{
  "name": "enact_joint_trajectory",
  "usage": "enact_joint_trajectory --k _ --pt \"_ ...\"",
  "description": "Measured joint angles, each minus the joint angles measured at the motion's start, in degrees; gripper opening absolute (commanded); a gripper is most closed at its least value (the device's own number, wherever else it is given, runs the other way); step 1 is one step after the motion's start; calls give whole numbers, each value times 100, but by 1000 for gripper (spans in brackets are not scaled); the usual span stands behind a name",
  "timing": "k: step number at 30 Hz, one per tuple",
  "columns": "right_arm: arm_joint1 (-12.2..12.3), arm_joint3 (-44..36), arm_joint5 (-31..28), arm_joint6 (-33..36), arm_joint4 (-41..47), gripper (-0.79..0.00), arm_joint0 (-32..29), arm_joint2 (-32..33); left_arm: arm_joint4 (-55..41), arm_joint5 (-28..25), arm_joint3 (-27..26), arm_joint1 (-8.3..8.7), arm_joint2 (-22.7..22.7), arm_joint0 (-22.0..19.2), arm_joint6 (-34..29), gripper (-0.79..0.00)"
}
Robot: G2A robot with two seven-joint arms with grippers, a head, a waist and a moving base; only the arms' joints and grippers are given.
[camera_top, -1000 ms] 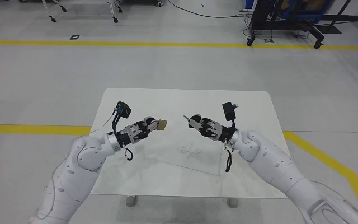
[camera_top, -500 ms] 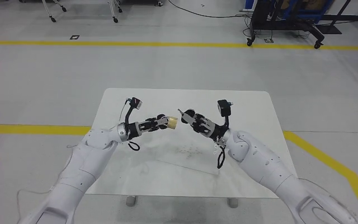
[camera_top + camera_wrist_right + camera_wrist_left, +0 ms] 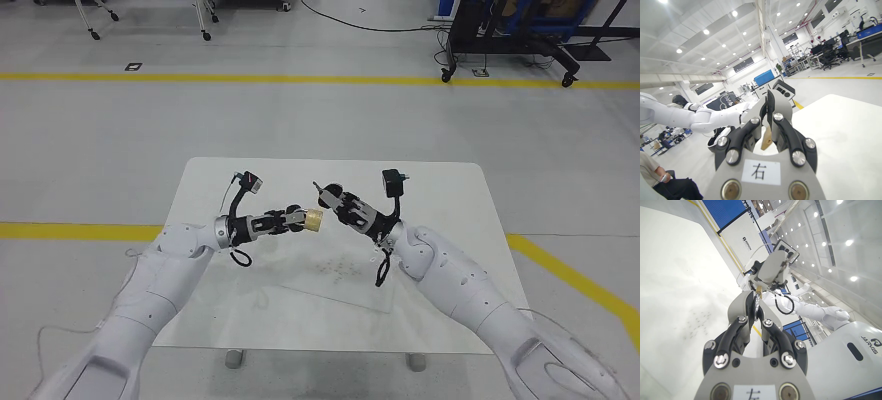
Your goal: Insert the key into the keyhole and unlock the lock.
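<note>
1. The lock (image 3: 313, 221) is held in the air above the middle of the table; the key (image 3: 319, 188) is held just beyond it, its blade apart from the brass body in the top view.
2. The lock is a small brass block, with a silver part running back between the fingers that hold it; the key is a thin silver blade.
3. The left gripper (image 3: 299, 216) is clamped on the lock, the brass body jutting past its fingertips; the right gripper (image 3: 331, 197) is pinched closed on the key, the blade poking out from its tips; the two grippers face each other, very near.
4. The table (image 3: 440, 190) is white, with faint dark scuff marks (image 3: 340, 266) near its middle.
5. Around it lies pale grey floor; a far yellow line (image 3: 300, 77) crosses it; a dark wheeled frame (image 3: 510, 45) stands at the far right.
</note>
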Motion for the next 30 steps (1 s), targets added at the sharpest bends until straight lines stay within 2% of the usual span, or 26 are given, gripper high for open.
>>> enact_joint_trajectory --k 7,11,17,24,27,30 --pt "-131 108 -294 393 -3 -785 19 -77 -354 135 85 23 -97 24 -133 -785" --pt "-118 -50 -291 572 165 -785 -55 -38 -599 252 258 6 -158 -9 -230 -785" --pt "-53 -104 -290 665 144 -785 -109 162 -138 199 363 0 -171 -73 -16 -785" --pt "-55 -103 -291 664 145 -785 -107 156 -93 267 340 1 -159 -57 46 -785" --pt "-55 -133 -266 664 186 -785 -144 164 165 997 173 -3 -124 -34 460 -785" --pt "-28 -266 -187 987 717 -785 -380 180 -70 2135 175 -35 -82 -116 552 -785"
